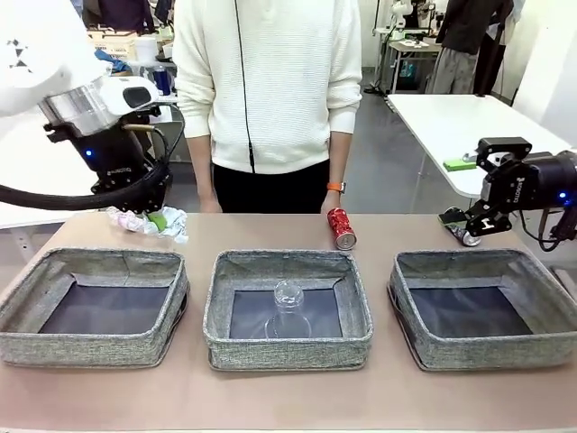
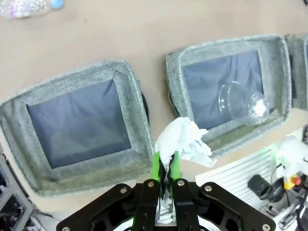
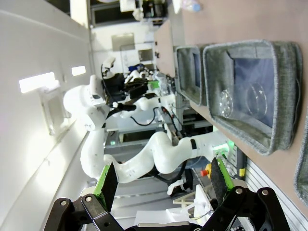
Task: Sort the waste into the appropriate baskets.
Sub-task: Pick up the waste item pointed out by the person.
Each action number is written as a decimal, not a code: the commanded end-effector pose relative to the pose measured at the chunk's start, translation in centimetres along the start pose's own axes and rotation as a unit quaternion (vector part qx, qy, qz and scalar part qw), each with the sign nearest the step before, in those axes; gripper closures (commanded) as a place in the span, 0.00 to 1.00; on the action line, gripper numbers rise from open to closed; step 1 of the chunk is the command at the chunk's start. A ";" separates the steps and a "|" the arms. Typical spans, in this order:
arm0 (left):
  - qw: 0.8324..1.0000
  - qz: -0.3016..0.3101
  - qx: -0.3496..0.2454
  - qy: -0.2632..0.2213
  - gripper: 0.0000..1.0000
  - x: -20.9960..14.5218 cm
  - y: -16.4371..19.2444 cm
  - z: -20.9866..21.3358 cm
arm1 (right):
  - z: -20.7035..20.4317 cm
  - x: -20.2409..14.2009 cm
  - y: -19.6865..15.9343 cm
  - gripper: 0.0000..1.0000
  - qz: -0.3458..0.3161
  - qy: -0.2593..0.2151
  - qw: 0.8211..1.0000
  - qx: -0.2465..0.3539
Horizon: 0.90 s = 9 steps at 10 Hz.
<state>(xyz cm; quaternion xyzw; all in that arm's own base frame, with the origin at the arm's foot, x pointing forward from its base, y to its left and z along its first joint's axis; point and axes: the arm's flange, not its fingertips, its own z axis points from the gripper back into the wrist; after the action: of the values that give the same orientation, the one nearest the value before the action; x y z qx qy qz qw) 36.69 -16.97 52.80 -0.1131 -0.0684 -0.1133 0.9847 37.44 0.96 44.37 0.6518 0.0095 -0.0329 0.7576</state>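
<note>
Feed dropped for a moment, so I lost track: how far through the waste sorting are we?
Done: the clear plastic cup lies in the middle basket. In hand: the left gripper is shut on the paper ball, held above the table. Left: the red can and the bottle lie on the table; the right gripper is open and empty.
</note>
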 end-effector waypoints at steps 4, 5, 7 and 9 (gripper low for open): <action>0.997 0.031 -0.013 0.066 0.93 -3.5 -14.0 8.8 | 0.0 0.1 0.3 0.00 0.003 0.003 1.000 0.004; 0.995 0.051 0.009 0.085 0.93 -3.0 -17.3 9.4 | 0.0 0.1 0.3 0.00 0.003 0.003 1.000 0.004; 0.993 0.034 0.019 0.112 0.93 -2.1 -22.8 11.0 | 0.0 0.1 0.3 0.00 0.003 0.003 1.000 0.004; 0.990 0.035 0.040 0.128 0.93 -0.2 -27.6 13.6 | 0.0 0.1 0.3 0.00 0.003 0.003 1.000 0.004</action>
<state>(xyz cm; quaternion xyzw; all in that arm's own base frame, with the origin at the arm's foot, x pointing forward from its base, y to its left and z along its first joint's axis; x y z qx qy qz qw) 27.05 -37.96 68.53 -0.0870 0.0498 -0.0972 0.9902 37.47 0.95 44.42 0.6518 0.0092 -0.0326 0.7577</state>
